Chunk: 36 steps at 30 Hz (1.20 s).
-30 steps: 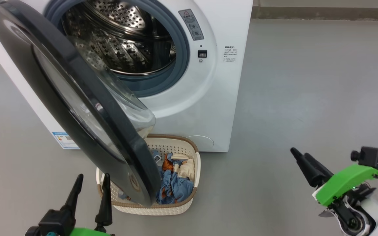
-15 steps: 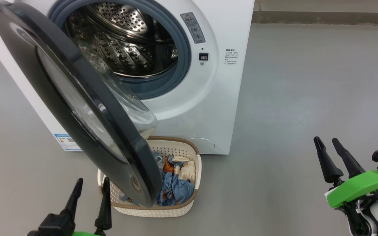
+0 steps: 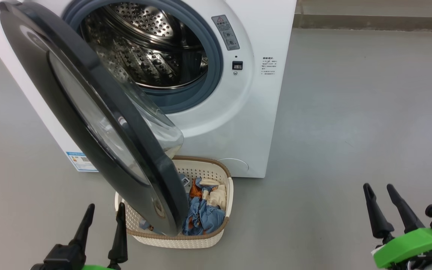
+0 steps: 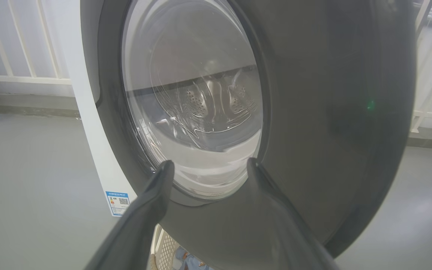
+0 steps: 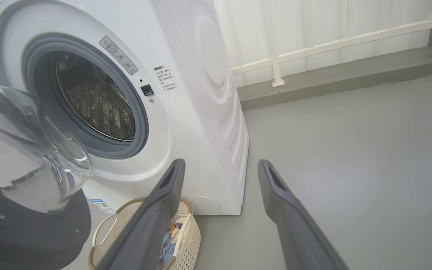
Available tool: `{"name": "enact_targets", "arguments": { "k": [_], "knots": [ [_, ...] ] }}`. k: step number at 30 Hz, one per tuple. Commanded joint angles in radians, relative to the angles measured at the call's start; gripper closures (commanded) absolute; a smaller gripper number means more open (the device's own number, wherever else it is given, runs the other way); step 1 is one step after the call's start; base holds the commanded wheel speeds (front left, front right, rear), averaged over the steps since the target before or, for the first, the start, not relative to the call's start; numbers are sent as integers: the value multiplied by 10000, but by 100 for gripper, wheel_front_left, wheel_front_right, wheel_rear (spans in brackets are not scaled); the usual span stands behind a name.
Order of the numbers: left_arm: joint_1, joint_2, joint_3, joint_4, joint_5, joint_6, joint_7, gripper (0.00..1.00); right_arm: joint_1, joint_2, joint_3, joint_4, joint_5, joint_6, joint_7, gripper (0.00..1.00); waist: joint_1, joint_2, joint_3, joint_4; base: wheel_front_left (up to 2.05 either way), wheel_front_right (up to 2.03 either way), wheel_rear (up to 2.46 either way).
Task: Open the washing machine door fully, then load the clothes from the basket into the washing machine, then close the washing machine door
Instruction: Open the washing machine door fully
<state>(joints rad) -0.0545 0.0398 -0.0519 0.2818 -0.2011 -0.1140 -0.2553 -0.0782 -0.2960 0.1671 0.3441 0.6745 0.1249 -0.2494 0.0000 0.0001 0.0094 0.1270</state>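
Note:
The washing machine (image 3: 261,112) stands at the top of the head view with its steel drum (image 3: 152,45) exposed. The washing machine door (image 3: 43,86) hangs partly open, its lower edge over the basket (image 3: 178,242) on the floor. The clothes (image 3: 203,213), blue with orange and cream parts, lie in the basket's right half. My left gripper (image 3: 105,210) is open, just left of the basket and close before the door's outer face (image 4: 313,112). My right gripper (image 3: 378,187) is open and empty, far right of the basket (image 5: 189,232), fingers pointing toward the machine (image 5: 201,93).
Grey floor (image 3: 351,112) spreads wide to the right of the machine. A low curb and white railing (image 5: 276,63) run behind it. A blue label sticker (image 4: 117,202) marks the machine's lower left corner.
My right gripper has swung lower and to the right in the head view, its fingers now pointing upward. The head camera shifted a little. The left gripper and door kept their places.

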Motion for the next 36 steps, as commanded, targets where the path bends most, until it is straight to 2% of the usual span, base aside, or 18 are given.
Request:
{"name": "enact_targets", "arguments": {
  "k": [1, 11, 12, 13, 17, 26, 31, 36],
  "knots": [
    [-218, 104, 340, -248, -23, 9, -65, 0, 28, -188, 121, -222, -208, 58, -123, 0, 0, -1, 2, 5, 0, 0, 0],
    [-406, 104, 519, -164, -65, -7, -65, 0, 304, 140, -56, -65, -488, 58, -123, 0, 0, -1, 56, -80, 0, 0, 0],
    [-432, 104, 531, -148, -65, -11, -65, 44, 301, 150, -65, -63, -507, 58, -123, 0, 0, -1, 50, -90, 0, 0, 0],
    [-462, 104, 535, -174, -75, -14, -65, 100, 302, 164, -80, -69, -521, 58, -123, 0, 0, -1, 43, -98, 0, 0, 0],
    [-586, 104, 653, -487, -179, 27, -65, 100, 304, 183, -178, -115, -569, 58, -123, 0, 0, -1, 35, -95, 0, 0, 0],
    [-753, 104, 747, -2899, -69, 696, -65, 100, 343, 172, -286, -249, -700, 58, -124, 0, 0, -1, 2, -78, 0, 0, 0],
    [-660, 104, 42, -4457, 31, 934, -56, 100, 335, 175, -287, -311, -748, 58, -124, 0, 0, -1, 50, -96, 0, 0, 0],
    [-714, 104, -1210, -5438, -24, 949, 424, 100, 251, 178, -281, -352, -767, 58, -124, 0, 0, -1, 170, -142, 0, 0, 0]
  ]
}}
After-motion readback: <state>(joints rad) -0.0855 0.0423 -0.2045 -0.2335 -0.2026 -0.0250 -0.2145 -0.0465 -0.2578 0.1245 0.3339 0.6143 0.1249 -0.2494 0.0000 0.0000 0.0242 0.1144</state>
